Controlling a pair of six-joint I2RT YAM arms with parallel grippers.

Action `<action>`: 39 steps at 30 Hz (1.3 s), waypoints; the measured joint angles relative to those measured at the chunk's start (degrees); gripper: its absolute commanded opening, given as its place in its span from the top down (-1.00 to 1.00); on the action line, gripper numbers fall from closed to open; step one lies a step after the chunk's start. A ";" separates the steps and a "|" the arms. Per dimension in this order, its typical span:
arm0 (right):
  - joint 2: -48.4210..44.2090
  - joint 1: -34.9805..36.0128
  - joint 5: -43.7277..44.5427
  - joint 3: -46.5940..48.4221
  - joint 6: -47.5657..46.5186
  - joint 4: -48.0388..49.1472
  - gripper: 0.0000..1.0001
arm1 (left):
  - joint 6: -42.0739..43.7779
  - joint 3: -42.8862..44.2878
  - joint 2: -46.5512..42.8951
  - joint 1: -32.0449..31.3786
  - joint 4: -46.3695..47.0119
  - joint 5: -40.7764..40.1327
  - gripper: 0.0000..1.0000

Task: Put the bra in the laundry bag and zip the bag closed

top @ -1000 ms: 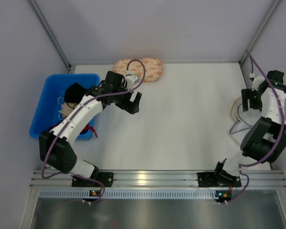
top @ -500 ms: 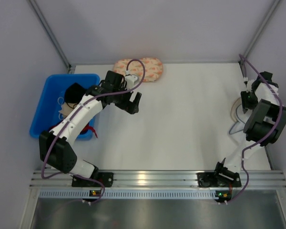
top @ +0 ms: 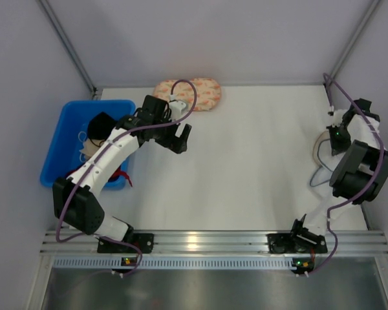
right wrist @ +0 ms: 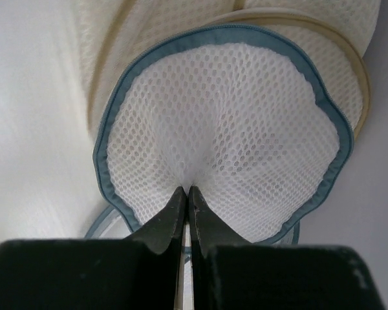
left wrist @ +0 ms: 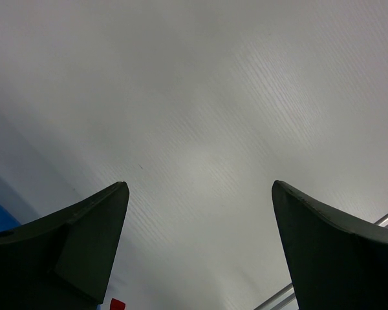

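Here, the laundry bag, judged light, limp and best taken by its mesh, is pinched there by the right gripper, while the left gripper is held wide and empty.

laundry bag mesh cloth; bin smooth plastic

Soft, even overhead light, with no hard shadows.
The top view is sharp. The white counter reads bright, with faint blurred shadows under the arms and a glare streak on the metal rail at its near edge. The left wrist view is a dimmer grey, and the left tool shows dark and out of focus. In the right wrist view the laundry bag mesh is crisp, while the right tool is a near-black silhouette.
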 measured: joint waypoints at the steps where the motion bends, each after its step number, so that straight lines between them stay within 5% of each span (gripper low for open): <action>1: -1.09 -0.13 -1.18 0.07 -0.22 -1.31 1.00 | 0.07 0.07 0.00 0.00 0.02 -0.13 -0.96; 11: -20.74 1.86 -22.77 6.88 -3.08 -17.22 1.00 | -0.07 0.35 -0.90 0.52 -0.02 1.31 -0.96; 18: -26.51 16.41 -35.95 7.58 1.99 -17.09 1.00 | -3.41 2.25 -3.76 5.05 1.09 6.40 -0.96; 28: -18.27 40.52 -44.74 8.96 12.87 -2.89 1.00 | -11.30 -1.68 -8.92 13.46 5.90 13.64 -0.92; 32: -16.24 44.15 -49.18 6.16 16.90 8.39 1.00 | -13.14 -5.53 -10.62 15.96 7.39 15.43 -0.89; 39: -16.79 44.54 -55.98 -15.10 28.30 37.53 1.00 | -14.16 -9.22 -11.04 15.93 9.64 18.75 -0.81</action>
